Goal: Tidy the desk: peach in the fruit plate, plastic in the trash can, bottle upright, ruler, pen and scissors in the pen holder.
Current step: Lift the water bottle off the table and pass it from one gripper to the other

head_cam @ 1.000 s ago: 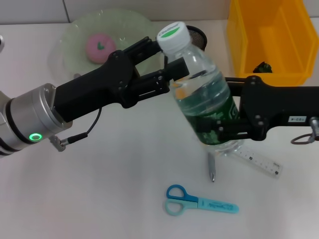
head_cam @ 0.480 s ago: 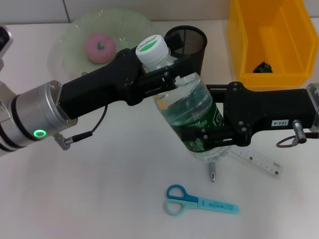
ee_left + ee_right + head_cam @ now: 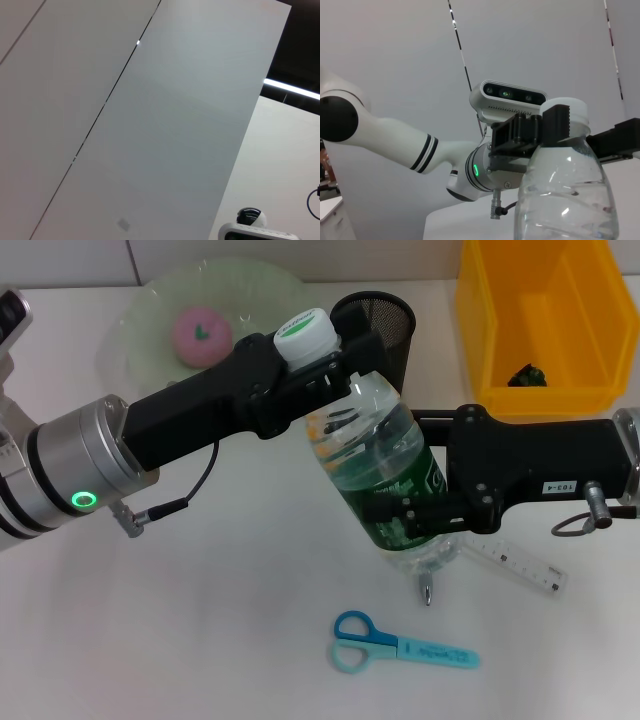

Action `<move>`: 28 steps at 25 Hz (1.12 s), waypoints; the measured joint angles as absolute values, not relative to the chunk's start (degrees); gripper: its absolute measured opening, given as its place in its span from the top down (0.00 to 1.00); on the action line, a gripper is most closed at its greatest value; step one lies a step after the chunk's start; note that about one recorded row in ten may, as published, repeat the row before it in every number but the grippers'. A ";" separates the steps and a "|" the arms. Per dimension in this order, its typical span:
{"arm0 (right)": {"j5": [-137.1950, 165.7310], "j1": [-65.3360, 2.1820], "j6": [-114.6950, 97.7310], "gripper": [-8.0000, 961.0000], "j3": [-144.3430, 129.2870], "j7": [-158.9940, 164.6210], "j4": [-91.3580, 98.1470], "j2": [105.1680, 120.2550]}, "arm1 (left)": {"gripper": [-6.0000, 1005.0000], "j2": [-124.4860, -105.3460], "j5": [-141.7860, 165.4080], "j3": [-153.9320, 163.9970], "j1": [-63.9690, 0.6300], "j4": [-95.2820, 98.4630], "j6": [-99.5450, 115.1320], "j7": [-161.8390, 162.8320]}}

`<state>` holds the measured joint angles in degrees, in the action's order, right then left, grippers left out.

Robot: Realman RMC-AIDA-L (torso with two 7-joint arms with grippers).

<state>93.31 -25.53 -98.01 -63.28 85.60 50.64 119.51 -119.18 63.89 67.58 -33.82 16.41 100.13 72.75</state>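
A clear water bottle point(image 3: 385, 465) with a green label and a white cap is held tilted above the desk, cap toward the back left. My left gripper point(image 3: 330, 365) is closing on its neck just under the cap. My right gripper point(image 3: 425, 525) is shut on its lower body. The right wrist view shows the bottle point(image 3: 565, 195) with the left gripper point(image 3: 555, 127) at the cap. The pink peach point(image 3: 200, 335) lies in the green plate point(image 3: 140, 300). Blue scissors point(image 3: 400, 645), a pen point(image 3: 427, 588) and a ruler point(image 3: 515, 565) lie on the desk. The black mesh pen holder point(image 3: 380, 325) stands behind the bottle.
A yellow bin point(image 3: 545, 330) at the back right holds a dark piece of plastic point(image 3: 525, 375). The pen and the ruler lie right under the bottle's base. The left wrist view shows mostly wall panels.
The bottle's cap has swung left and a little down, so the bottle leans more. My left gripper is closing on its neck. The right gripper has kept its hold.
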 joint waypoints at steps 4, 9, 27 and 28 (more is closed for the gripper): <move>92.98 -25.99 -98.30 0.14 -63.27 85.60 49.32 119.49 | 0.41 -119.18 63.86 67.59 -33.83 16.44 100.60 72.77; 93.15 -27.06 -98.48 0.13 -63.47 85.72 47.29 119.40 | 0.52 -119.18 63.86 67.59 -33.85 16.50 101.32 72.81; 93.24 -27.61 -97.95 0.13 -63.00 89.71 46.85 119.02 | 0.57 -118.57 65.14 67.72 -33.36 18.30 102.02 72.87; 93.24 -27.61 -97.95 0.13 -63.00 89.71 46.85 119.02 | 0.57 -118.54 65.14 67.73 -33.30 18.37 102.02 72.87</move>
<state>93.24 -27.61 -97.95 -63.00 89.71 46.85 119.02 -118.54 65.14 67.73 -33.30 18.37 102.02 72.87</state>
